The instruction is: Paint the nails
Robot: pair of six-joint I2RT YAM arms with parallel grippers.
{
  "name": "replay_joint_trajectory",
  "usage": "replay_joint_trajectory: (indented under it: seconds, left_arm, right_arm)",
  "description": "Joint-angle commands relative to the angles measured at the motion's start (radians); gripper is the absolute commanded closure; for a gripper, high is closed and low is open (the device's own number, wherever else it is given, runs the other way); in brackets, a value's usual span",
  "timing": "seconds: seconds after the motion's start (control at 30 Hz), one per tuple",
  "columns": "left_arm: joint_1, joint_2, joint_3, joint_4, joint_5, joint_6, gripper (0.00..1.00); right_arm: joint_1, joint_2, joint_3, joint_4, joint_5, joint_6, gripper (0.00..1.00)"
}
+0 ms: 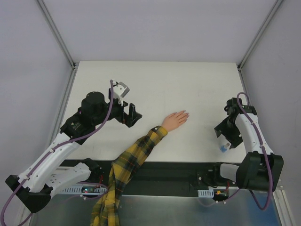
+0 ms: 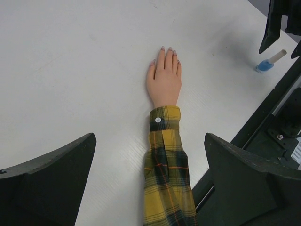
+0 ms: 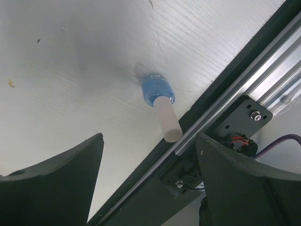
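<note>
Left gripper (image 1: 134,117): jaws apart, nothing between them, hanging over the table (image 1: 155,80) to the left of the hand (image 2: 164,80). Right gripper (image 1: 225,136): jaws apart too, empty, hovering just above the bottle (image 3: 157,90) of blue polish.

Nails (image 2: 167,51): at the fingertips of the hand lying flat, palm down, near the middle of the table, between the two arms and well apart from both. Too small here to tell which carry colour.

Likely trouble:
- Bottle standing right beside the dark rail (image 3: 225,94) at the near edge of the table, so a closing jaw landing off-centre could tip it or push it onto the rail.
- White cap (image 3: 168,120) on, so no brush free yet. Probably a two-arm job, one holding the glass and one twisting. With a weak hold on the small round body, a slip and a spill.
- Tiny targets: a brush coming in slightly off would smear skin or table instead.
- Hand apparently just resting there, so a hard press could shift it.

Around and in the way: yellow plaid sleeve (image 2: 167,165) trailing from the wrist off the near edge between the arm bases, within reach of a low sweep by the left arm. Otherwise bare white surface between bottle and hand.
</note>
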Motion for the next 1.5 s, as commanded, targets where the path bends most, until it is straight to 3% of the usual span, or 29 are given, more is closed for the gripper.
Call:
replay_joint_trajectory:
  seconds: [0.0,0.47,0.53,0.67,0.8,0.83,0.9,0.93,1.03,1.17,1.27,1.47]
  left_arm:
    - [-0.012,-0.002,-0.004,0.021,-0.037,0.027,0.01]
    - [-0.028,0.012,-0.004,0.017,-0.051,0.037,0.01]
    - [-0.028,0.015,-0.004,0.017,-0.048,0.036,0.01]
    - [-0.028,0.012,-0.004,0.017,-0.04,0.034,0.01]
    - [-0.028,0.012,-0.005,0.017,-0.037,0.034,0.01]
    - [-0.028,0.012,-0.005,0.017,-0.037,0.034,0.01]
    - [-0.028,0.012,-0.005,0.017,-0.035,0.033,0.01]
    - [-0.028,0.014,-0.005,0.017,-0.037,0.031,0.01]
    - [-0.027,0.021,-0.002,0.017,-0.031,0.025,0.01]
    - [-0.019,0.046,0.002,0.017,-0.011,0.011,0.01]
    - [0.005,0.078,0.01,0.017,0.052,-0.022,0.01]
    - [0.08,0.181,0.019,0.073,0.285,-0.11,0.02]
  right_arm:
    - [-0.035,0.03,-0.022,0.035,0.024,0.031,0.18]
    - [-0.078,0.01,-0.097,0.124,0.082,0.022,0.33]
    - [-0.079,0.016,-0.094,0.124,0.085,0.025,0.42]
    - [-0.082,0.032,-0.093,0.121,0.102,0.028,0.5]
    - [-0.081,0.032,-0.108,0.121,0.102,0.042,0.68]
    - [-0.082,0.032,-0.113,0.122,0.105,0.042,0.78]
    - [-0.082,0.029,-0.116,0.118,0.111,0.036,0.88]
    - [-0.082,0.024,-0.116,0.119,0.108,0.028,0.99]
    - [-0.066,0.012,-0.081,0.115,0.084,-0.027,0.99]
    - [0.042,-0.007,0.024,0.107,0.082,-0.163,0.99]
    - [0.208,-0.001,0.146,0.118,0.012,-0.357,0.99]
    - [0.446,0.004,0.321,0.135,-0.353,-0.688,0.99]
